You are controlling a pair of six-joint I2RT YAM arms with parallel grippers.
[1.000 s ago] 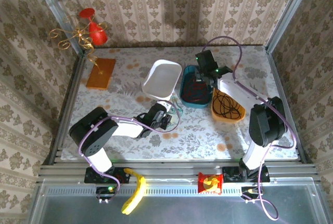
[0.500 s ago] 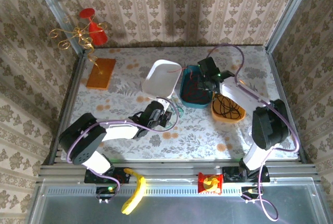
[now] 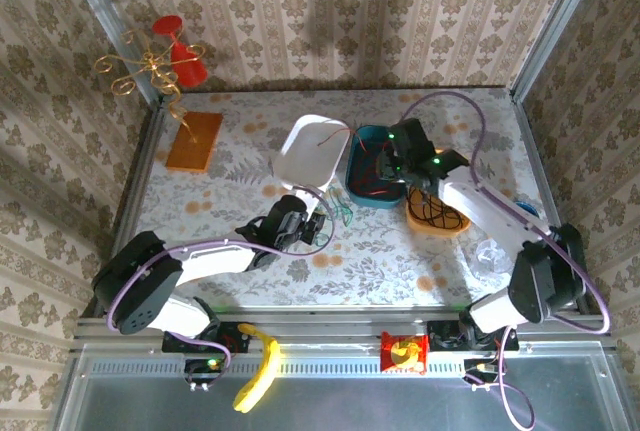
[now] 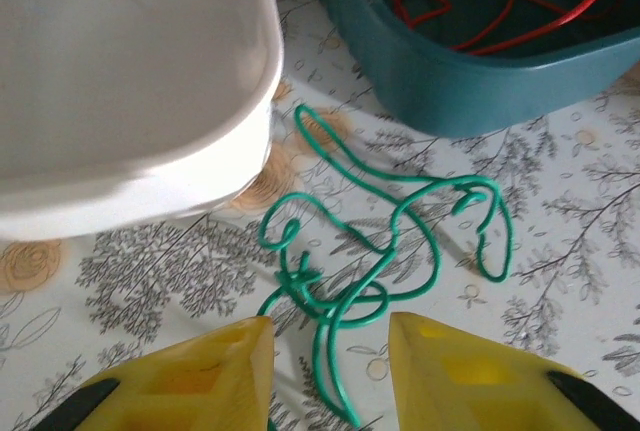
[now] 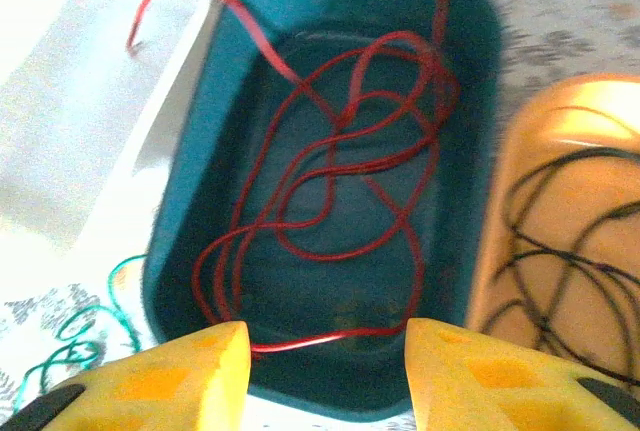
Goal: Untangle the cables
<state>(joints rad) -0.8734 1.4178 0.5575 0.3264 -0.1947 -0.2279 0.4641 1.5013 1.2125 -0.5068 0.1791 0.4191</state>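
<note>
Since a second ago the right pincer (image 3: 392, 163) has slid from the far rim of the teal bin (image 3: 358, 141) to a spot above its middle, its elbow swinging out to the right, while the left arm's elbow has swung out to the left. The left pincer (image 3: 305, 223) has kept close to the green cable (image 3: 340, 213). An end of the red cable (image 3: 375, 189) now reaches over onto the white tray (image 3: 305, 156), which was bare before. In the right wrist view the right pincer (image 5: 320, 371) stands wide and holds nothing. Below it the red cable (image 5: 345, 116) lies looped in the bin (image 5: 475, 151). The black cable (image 5: 560, 251) is coiled in the orange tray (image 5: 510, 171) just beside it. In the left wrist view the left pincer (image 4: 328, 361) is parted fairly narrowly. A strand of the green cable (image 4: 300, 278) runs up between the fingers (neither seems to touch it). That cable lies knotted on the patterned surface (image 3: 230, 181), between the white tray (image 4: 150, 101) and the bin (image 4: 470, 91).
</note>
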